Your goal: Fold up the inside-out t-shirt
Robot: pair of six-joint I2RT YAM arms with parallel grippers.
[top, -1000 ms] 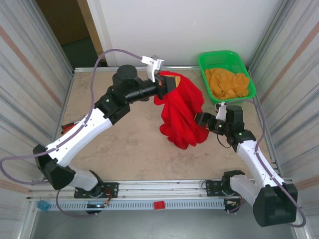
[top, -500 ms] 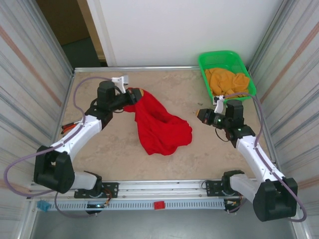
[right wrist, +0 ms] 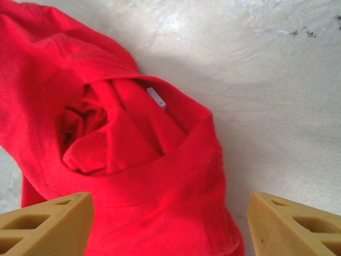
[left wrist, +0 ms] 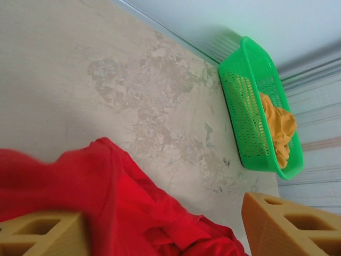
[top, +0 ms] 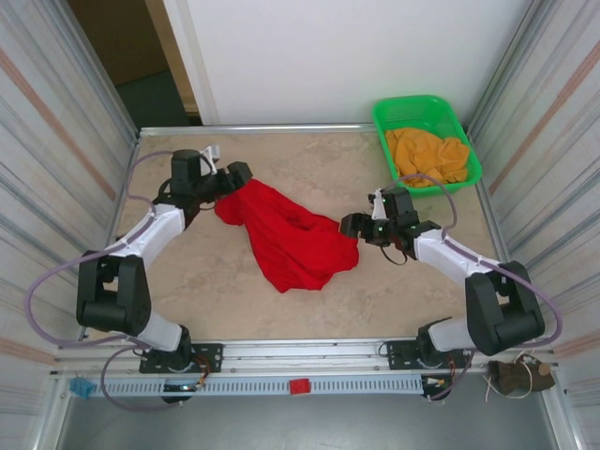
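Shirt (top: 291, 244) lies crumpled on the table (top: 234, 300), a red heap running from far left toward the middle, between the two grippers. Left arm folds sharply at its elbow by the left edge, and its forearm reaches toward the far side. The left gripper (top: 236, 175) points right, at the shirt's far-left end. In the left wrist view its tan fingers (left wrist: 42, 234) stand wide apart, with red cloth lying loose below and between them, not pinched. Right arm stretches low from its near-right base, forearm aimed left. The right gripper (top: 349, 225) sits at the shirt's right edge. Its wrist view looks down on the collar opening, bunched cloth inside it and a small white label (right wrist: 156, 98) at the rim. The jaws there are spread wide too, each pad (right wrist: 48, 221) at an opposite lower corner, holding nothing. A green basket (top: 424, 99) with an orange cloth (top: 427, 155) stands at the far right corner, well apart from the shirt.
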